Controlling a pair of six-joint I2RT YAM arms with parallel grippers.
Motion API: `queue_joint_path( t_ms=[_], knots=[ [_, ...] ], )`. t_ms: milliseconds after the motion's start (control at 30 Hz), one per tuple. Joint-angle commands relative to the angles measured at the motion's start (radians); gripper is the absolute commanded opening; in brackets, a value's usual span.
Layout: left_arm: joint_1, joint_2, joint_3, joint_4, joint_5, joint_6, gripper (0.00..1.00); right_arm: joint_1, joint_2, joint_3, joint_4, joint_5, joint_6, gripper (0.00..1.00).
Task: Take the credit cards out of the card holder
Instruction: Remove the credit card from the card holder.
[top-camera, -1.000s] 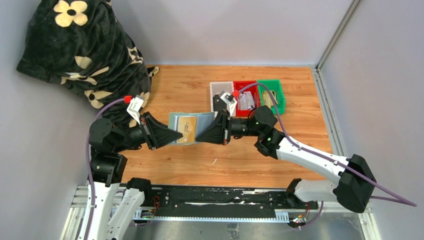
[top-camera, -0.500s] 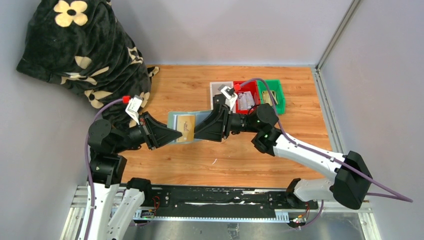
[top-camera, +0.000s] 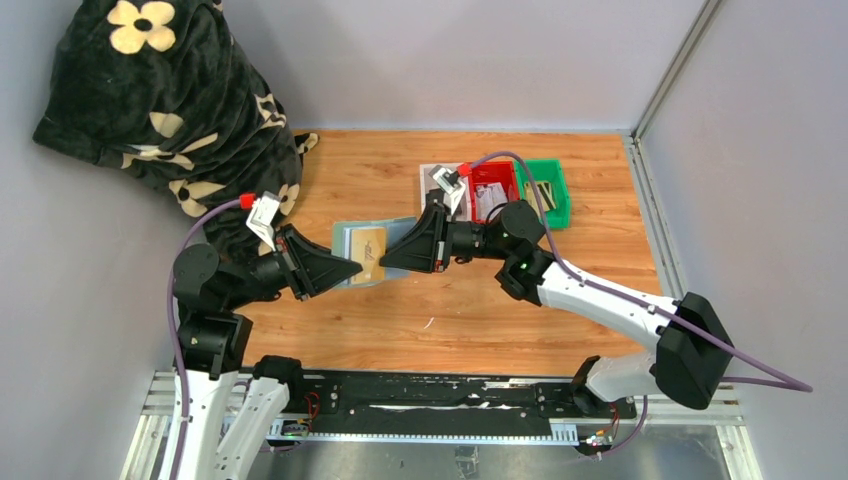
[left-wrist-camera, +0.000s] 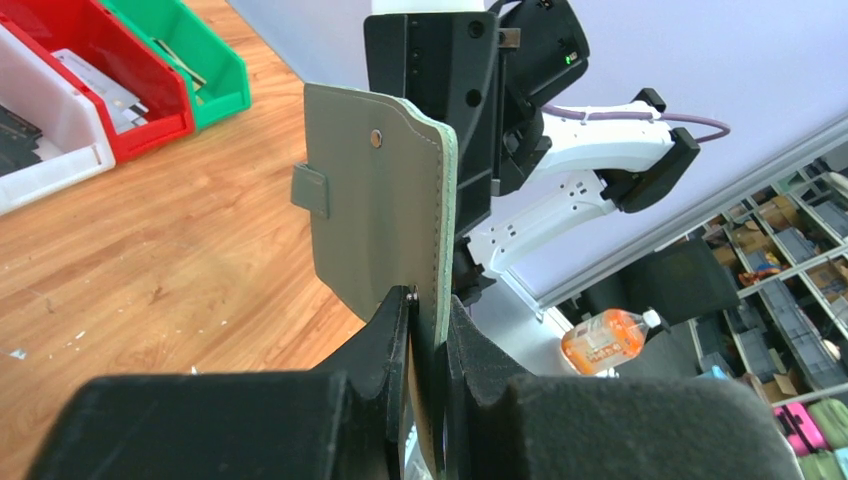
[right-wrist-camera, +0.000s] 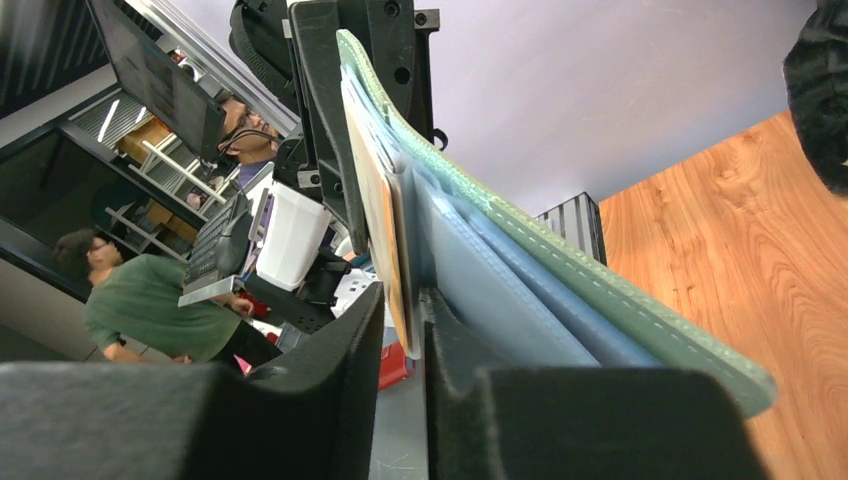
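The sage-green card holder (top-camera: 346, 238) is held open, off the table, between the two arms. My left gripper (top-camera: 352, 268) is shut on its lower edge; the left wrist view shows its green outside with the tab (left-wrist-camera: 380, 220) sticking out from its left edge. A tan-gold credit card (top-camera: 371, 250) sits in an inner pocket. My right gripper (top-camera: 388, 262) reaches in from the right. In the right wrist view its jaws (right-wrist-camera: 403, 325) straddle the card's edge (right-wrist-camera: 388, 220) with a narrow gap beside it, next to the pale pockets (right-wrist-camera: 520, 290). I cannot make out the white card.
White (top-camera: 434, 176), red (top-camera: 492, 186) and green (top-camera: 548, 190) bins stand at the back right of the wooden table (top-camera: 470, 320). A black flowered blanket (top-camera: 170, 100) lies at the back left. Grey walls close in on both sides.
My right gripper has moved left along the card holder until its jaws straddle the tan card's edge. The left gripper with the holder has hardly moved.
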Motion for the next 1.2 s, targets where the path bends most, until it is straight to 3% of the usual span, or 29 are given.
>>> queue_joint_path(
  t_ms=[0, 267, 567, 1033, 1100, 1167],
  knots=[
    [-0.005, -0.012, -0.003, 0.042, 0.040, -0.025, 0.04, 0.008, 0.015, 0.022, 0.077, 0.013, 0.017, 0.19],
    [-0.005, -0.012, 0.007, 0.051, 0.039, -0.038, 0.03, -0.004, -0.014, -0.054, 0.187, 0.009, 0.074, 0.00],
    [-0.005, -0.011, 0.009, 0.079, 0.029, -0.068, 0.03, -0.018, -0.007, -0.138, 0.450, 0.001, 0.197, 0.00],
    [-0.005, -0.004, 0.012, 0.091, 0.023, -0.079, 0.12, -0.017, -0.038, -0.157, 0.349, 0.028, 0.149, 0.00],
    [-0.005, -0.006, 0.012, 0.088, 0.022, -0.074, 0.10, -0.014, -0.035, -0.138, 0.344, 0.015, 0.149, 0.07],
    [-0.005, -0.005, 0.012, 0.083, 0.016, -0.069, 0.08, -0.003, -0.035, -0.124, 0.331, 0.007, 0.138, 0.26]
  ],
)
